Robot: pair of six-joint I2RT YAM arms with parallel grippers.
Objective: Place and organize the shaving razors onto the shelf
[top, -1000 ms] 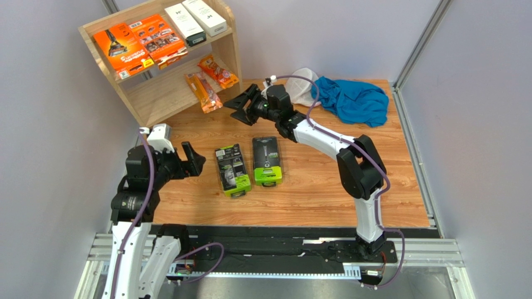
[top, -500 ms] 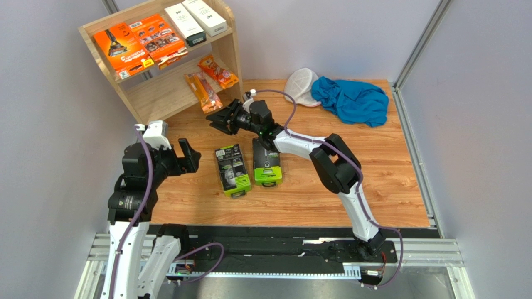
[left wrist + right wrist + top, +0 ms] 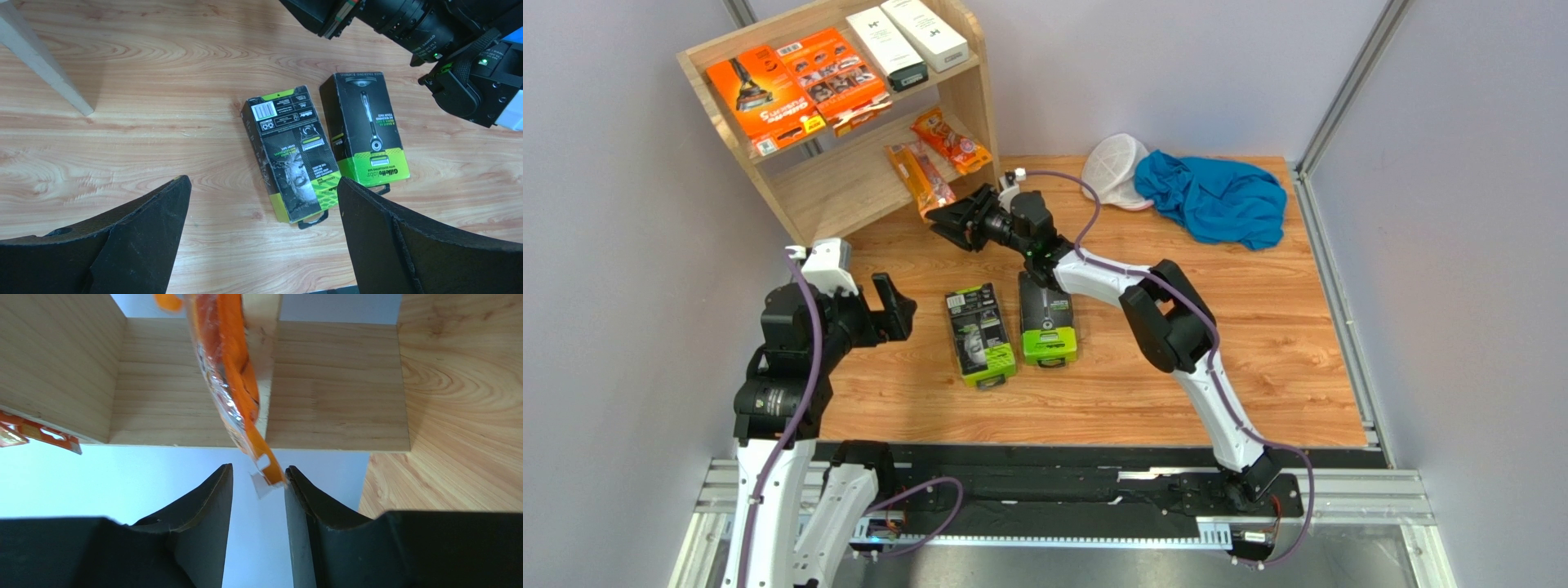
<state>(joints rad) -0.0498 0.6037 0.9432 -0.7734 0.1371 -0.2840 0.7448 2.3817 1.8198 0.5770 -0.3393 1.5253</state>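
Note:
The light-wood shelf stands at the far left. Its top tier holds two flat orange razor packs and two white boxes. Two small orange packets lie on the lower tier. My right gripper is at the front end of the nearer packet. Its jaws are partly open, and the packet's hang tab sits between the tips, against the right finger. Two black-and-lime packs lie on the table. My left gripper hovers wide open and empty, short of them.
A blue cloth and a white mesh cap lie at the far right of the table. The right arm stretches above the far ends of the lime packs. Grey walls close in the left and back.
My right gripper has moved a little left to the nearer packet's front end and its jaws have narrowed around the packet's tab. The left arm has barely moved.

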